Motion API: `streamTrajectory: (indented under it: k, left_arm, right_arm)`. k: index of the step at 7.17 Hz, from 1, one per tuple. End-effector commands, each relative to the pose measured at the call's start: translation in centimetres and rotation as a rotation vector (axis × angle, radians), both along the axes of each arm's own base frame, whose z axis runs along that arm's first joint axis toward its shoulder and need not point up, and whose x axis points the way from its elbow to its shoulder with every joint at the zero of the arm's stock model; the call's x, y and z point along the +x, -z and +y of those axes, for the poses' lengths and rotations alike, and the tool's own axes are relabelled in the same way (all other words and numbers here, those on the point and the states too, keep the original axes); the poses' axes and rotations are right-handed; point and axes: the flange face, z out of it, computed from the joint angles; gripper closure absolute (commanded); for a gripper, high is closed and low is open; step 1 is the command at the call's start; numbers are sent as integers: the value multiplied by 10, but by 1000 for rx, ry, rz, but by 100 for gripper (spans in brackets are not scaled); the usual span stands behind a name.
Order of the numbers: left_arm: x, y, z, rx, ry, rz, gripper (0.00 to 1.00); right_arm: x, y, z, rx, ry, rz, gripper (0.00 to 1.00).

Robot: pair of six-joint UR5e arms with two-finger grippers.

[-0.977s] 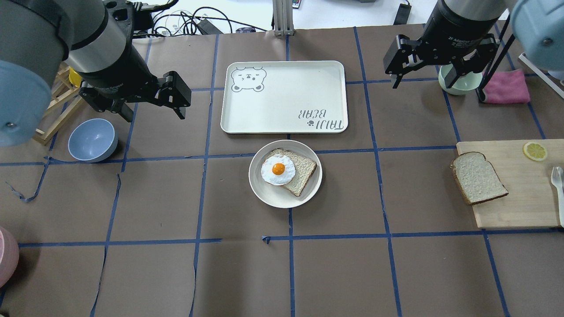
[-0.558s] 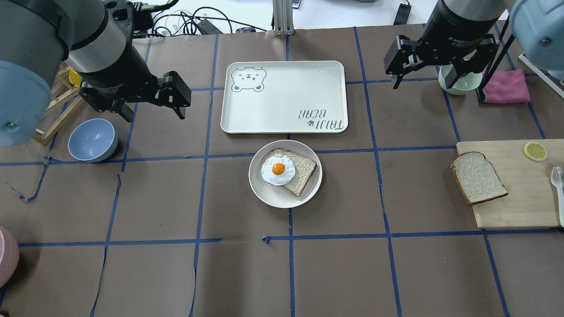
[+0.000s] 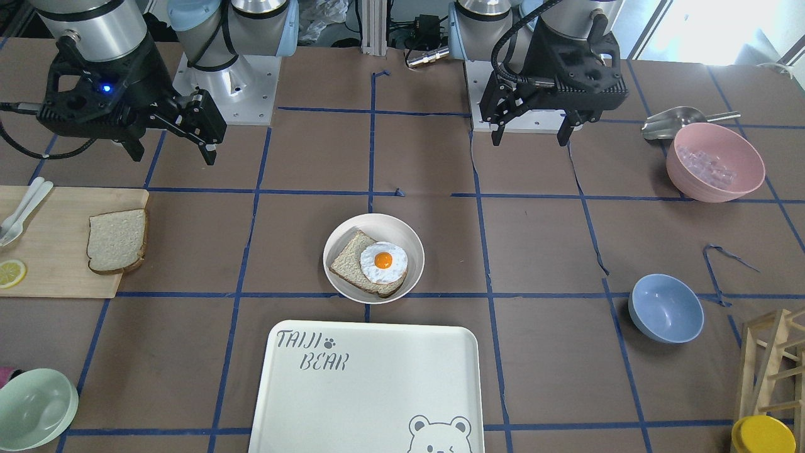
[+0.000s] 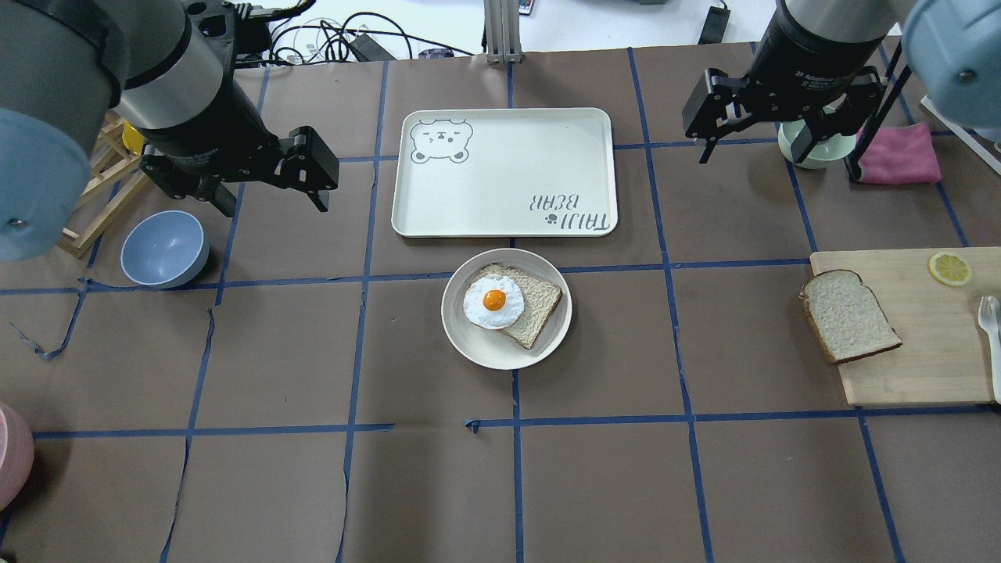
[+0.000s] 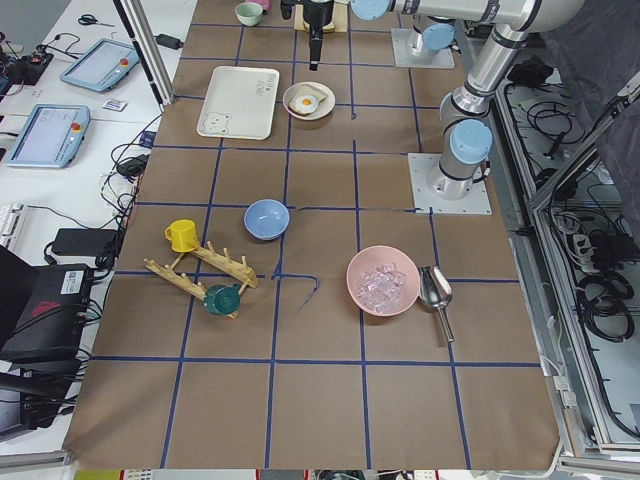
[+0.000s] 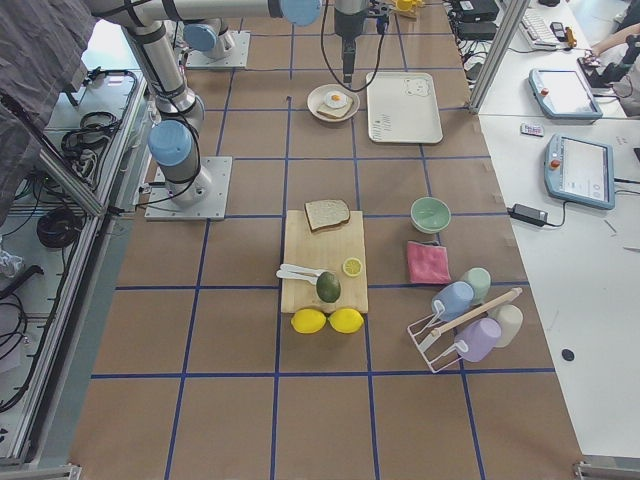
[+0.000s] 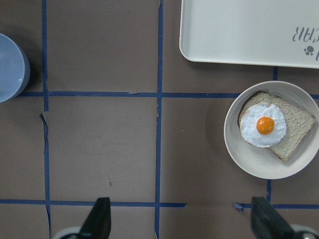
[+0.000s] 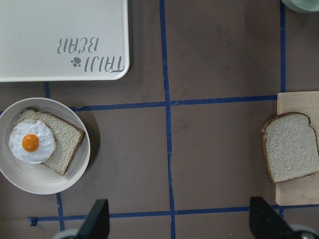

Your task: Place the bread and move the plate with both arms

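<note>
Closest to the base: left fingers (image 7: 101, 219) and right fingers (image 8: 98, 219) are both spread wide and hold nothing. They hang high over the worktop (image 4: 274, 352), well apart from everything.

Next row out: bread (image 4: 848, 315) lies flat on the wooden board (image 4: 915, 352), one side overhanging the board edge toward the plate. Risk: a thin flat slice gives little to pinch, so a top-down grab may shove it along the board or crush it. A low approach could hit the board edge.

Plate (image 4: 485, 348) sits mid-worktop, carrying the egg-topped slice (image 4: 536, 301). Risk: the egg looks domed, so bread dropped off-centre could slide onto the rim or out.

Two-arm move: the shallow rim gives poor purchase, and unequal lift or pace tips the plate so the stack slides.

Farthest: tray (image 4: 508, 172), just beyond the plate. If that's the destination, a low carry could catch its raised lip.
</note>
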Motion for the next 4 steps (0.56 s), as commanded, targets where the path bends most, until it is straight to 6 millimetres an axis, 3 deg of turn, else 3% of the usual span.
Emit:
streamTrajectory:
  k: [1,4]
  left_arm:
    - [0,0,0,0,0,0,0]
    - [0,0,0,0,0,0,0]
  right_arm:
    - [0,6,1,6,2,-3,0]
    - [0,10,2,14,2,3,0]
